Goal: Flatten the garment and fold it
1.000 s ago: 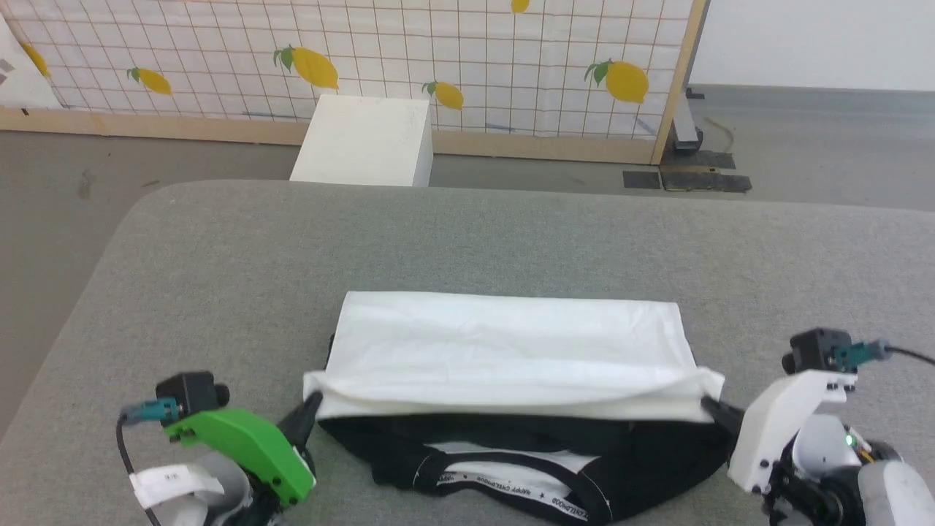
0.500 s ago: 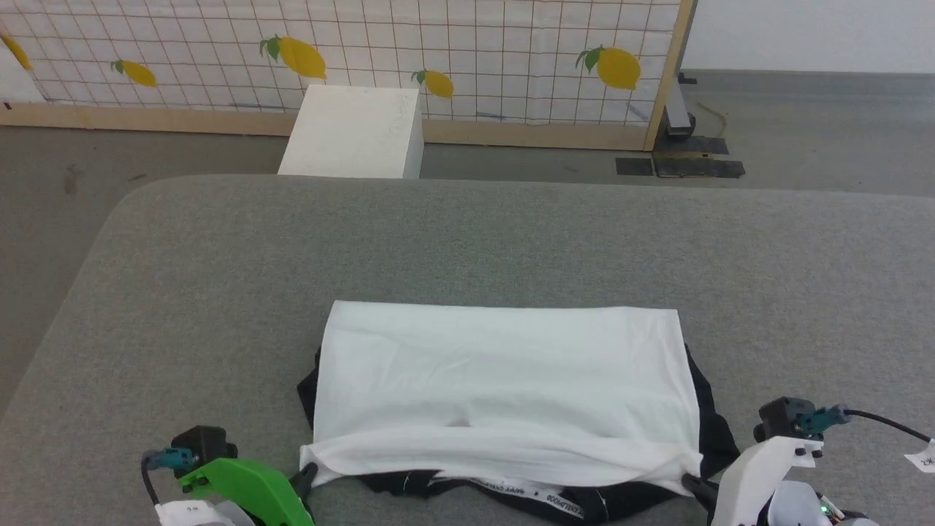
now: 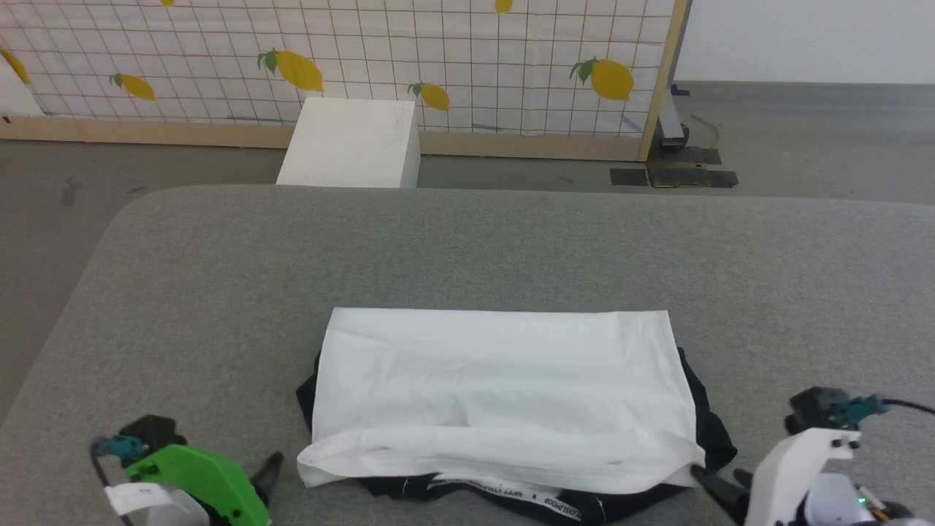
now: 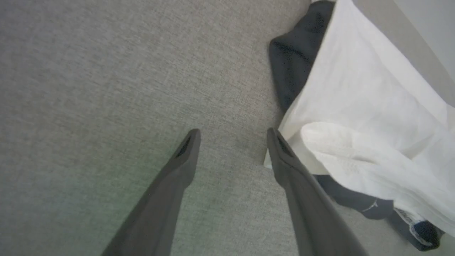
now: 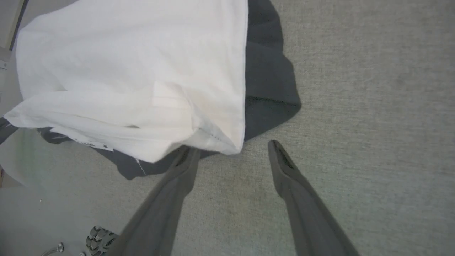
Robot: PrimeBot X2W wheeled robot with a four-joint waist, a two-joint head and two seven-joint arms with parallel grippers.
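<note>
The shirt (image 3: 504, 394) lies folded on the grey felt top (image 3: 467, 248). Left gripper (image 4: 233, 132) and right gripper (image 5: 231, 145) sit just beside its near corners, both spread wide and empty. Beyond the shirt stand a white box (image 3: 350, 142), a lemon-print screen (image 3: 438, 44) and grey floor (image 3: 803, 146).

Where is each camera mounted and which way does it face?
Head view: on the head, looking down at the garment on the grey surface; left gripper, right gripper at bottom corners.
Left wrist view: on that wrist, along its open fingers, garment beside.
Right wrist view: likewise, garment's other end.
Shared: the garment.
</note>
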